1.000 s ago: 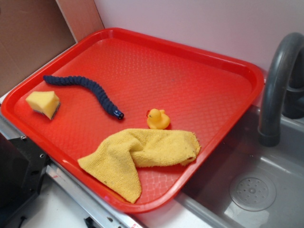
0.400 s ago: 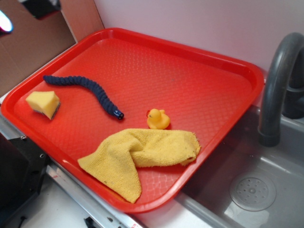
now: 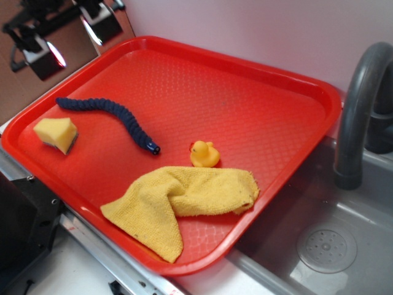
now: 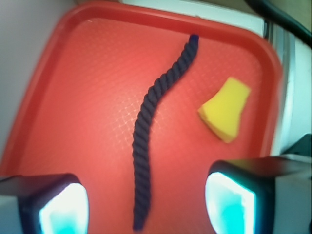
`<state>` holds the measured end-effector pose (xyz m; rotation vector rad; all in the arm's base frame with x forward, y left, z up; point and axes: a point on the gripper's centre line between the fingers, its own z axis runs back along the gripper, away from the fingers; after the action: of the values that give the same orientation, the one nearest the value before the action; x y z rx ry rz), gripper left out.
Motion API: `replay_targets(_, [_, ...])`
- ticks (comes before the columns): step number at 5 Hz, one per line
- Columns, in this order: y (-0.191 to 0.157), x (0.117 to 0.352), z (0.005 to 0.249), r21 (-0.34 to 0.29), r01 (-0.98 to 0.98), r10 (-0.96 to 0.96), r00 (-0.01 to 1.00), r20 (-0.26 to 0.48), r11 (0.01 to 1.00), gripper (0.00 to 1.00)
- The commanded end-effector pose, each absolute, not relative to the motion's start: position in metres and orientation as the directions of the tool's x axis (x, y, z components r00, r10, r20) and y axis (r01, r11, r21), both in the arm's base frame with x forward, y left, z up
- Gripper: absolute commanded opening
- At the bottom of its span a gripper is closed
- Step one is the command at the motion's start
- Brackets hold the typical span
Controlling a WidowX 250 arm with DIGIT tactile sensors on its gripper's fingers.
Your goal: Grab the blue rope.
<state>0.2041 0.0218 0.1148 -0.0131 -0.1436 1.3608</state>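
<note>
My pincer (image 4: 146,204) hangs wide open and empty above the red tray (image 3: 258,80), its two fingers (image 4: 58,204) cut off at the wrist view's lower edge and blurred at the exterior view's top left corner. Between them the blue rope (image 4: 153,112) lies wavy on the tray, its near end barely clearing that lower edge. The yellow sponge (image 4: 225,109) sits just beside it; I can read no writing anywhere.

Matt braided blue rope (image 3: 116,116) on a textured plastic tray (image 3: 258,110).
</note>
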Motion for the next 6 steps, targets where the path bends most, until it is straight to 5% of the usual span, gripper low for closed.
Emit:
replay_targets(1, [0.027, 0.216, 0.067, -0.066, -0.967, 0.964, 0.237, 0.118, 0.246, 1.00])
replay_targets(2, [0.023, 0.221, 0.040, -0.052, -0.954, 0.943, 0.284, 0.173, 0.296, 1.00])
replay_targets(4, [0.019, 0.222, 0.014, -0.030, -0.932, 0.923, 0.353, 0.154, 0.362, 1.00])
replay_targets(5, [0.017, 0.219, 0.011, -0.036, -0.933, 0.923, 0.350, 0.158, 0.359, 0.00])
replay_targets(6, [0.017, 0.217, 0.009, -0.039, -0.935, 0.926, 0.343, 0.157, 0.353, 0.00])
